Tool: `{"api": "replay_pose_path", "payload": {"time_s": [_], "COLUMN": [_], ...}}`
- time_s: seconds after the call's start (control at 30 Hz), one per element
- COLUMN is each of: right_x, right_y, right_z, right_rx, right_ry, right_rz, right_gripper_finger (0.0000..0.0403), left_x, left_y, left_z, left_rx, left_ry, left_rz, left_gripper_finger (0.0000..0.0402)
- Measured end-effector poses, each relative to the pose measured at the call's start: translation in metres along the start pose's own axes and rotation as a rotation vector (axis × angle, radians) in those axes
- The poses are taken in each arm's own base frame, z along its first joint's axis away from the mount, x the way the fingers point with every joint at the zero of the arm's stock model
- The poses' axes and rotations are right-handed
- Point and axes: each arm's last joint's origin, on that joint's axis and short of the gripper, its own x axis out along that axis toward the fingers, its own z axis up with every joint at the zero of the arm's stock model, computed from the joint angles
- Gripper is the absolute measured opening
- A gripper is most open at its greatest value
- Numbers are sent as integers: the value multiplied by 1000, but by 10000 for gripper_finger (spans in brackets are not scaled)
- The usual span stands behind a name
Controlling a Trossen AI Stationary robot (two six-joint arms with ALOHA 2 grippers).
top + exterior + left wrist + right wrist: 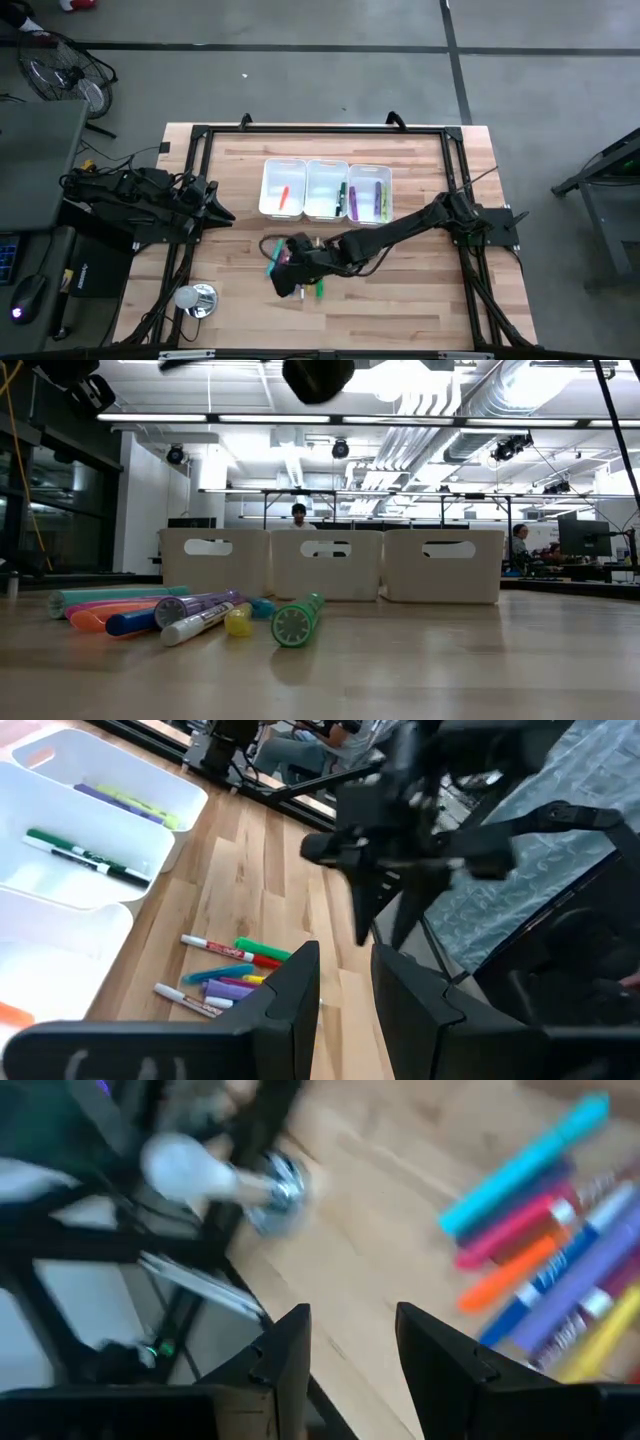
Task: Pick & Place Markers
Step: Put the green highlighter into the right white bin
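The bench carries three white bins. The right gripper hovers over the clustered markers, fingers apart and empty; descending there risks nudging neighbours or pinching two. The left gripper waits aside, fingers slightly apart.

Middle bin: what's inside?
The middle bin holds a green marker lying along the wall nearest the right bin. A white marker with a black cap lies beside it; the low view shows only the bin's side wall.
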Motion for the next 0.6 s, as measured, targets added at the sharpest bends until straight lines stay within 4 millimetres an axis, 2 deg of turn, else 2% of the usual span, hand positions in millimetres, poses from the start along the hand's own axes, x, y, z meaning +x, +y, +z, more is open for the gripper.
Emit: {"api": "replay_pose_path", "payload": {"time_s": [0.1,0.4,0.6], "right_x": [8,1,12], "right_y": [-11,-40,-60], "right_z": [-5,-14,-22], "right_rx": [21,232,330], "right_ry": [56,193,240], "right_rz": [-81,-390,-494], "right_gripper_finger": [136,111,108], "left_x": [0,0,0], "left_y": [0,0,0], "left_z": [0,0,0], "left_rx": [0,-2,-1], "left_ry": [0,1,1], "left_rz": [-2,-1,-1], "left_gripper_finger": [92,92,92]}}
